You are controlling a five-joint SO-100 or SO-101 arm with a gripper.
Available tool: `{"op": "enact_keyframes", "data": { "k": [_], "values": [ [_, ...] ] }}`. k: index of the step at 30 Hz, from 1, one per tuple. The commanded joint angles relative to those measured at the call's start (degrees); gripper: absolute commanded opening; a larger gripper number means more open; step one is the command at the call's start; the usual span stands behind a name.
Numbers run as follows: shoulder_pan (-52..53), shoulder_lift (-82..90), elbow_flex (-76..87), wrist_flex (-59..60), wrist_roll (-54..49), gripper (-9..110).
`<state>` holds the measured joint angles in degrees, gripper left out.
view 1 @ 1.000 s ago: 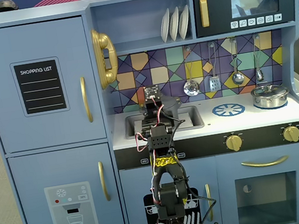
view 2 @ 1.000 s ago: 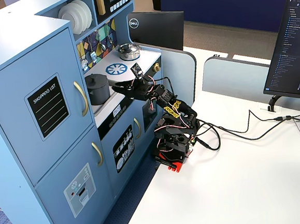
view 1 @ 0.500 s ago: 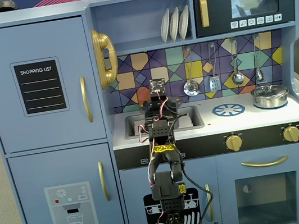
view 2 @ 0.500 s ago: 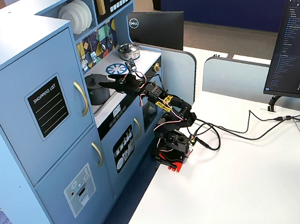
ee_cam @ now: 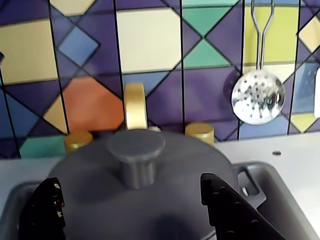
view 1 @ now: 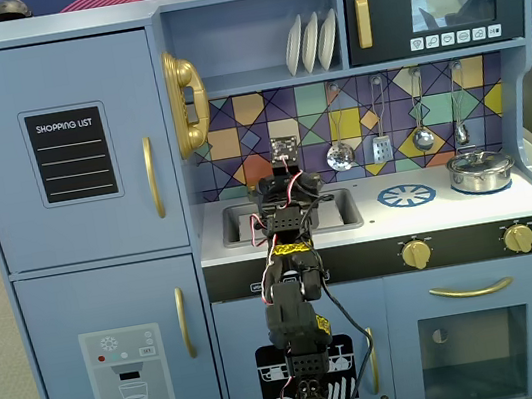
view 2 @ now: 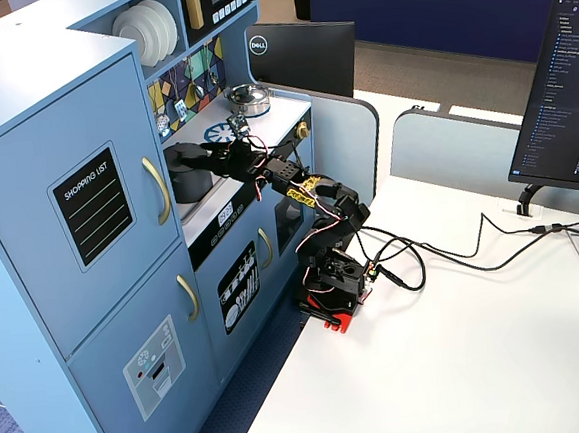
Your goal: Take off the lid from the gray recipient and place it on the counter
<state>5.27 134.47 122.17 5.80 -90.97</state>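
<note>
Because the small center knob [ee_cam: 135, 156] is the only graspable part, the black two-finger gripper [ee_cam: 135, 205] is held wide, one finger at nine o'clock of it, one at three. The flat matte dark-gray lid [ee_cam: 100, 200] is still seated on the tall gray pot [view 2: 188, 172] in the recessed sink [view 1: 347, 209] of the white counter [view 1: 470, 209]; its contents are hidden.

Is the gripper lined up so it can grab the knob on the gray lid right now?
Probably yes. In the wrist view the open gripper straddles the lid, one finger on each side of the knob, with nothing between them.
</note>
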Motion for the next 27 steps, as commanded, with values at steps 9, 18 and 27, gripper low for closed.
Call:
{"op": "enact_keyframes", "data": {
  "k": [9, 18, 27],
  "values": [
    [-1.05, -8.61, -9.58, -2.72, -2.29, 25],
    [-1.41, -16.35, -16.61, -1.32, -3.78, 23],
    [-1.93, -19.69, -19.34, -0.18, -4.57, 0]
  ]
}}
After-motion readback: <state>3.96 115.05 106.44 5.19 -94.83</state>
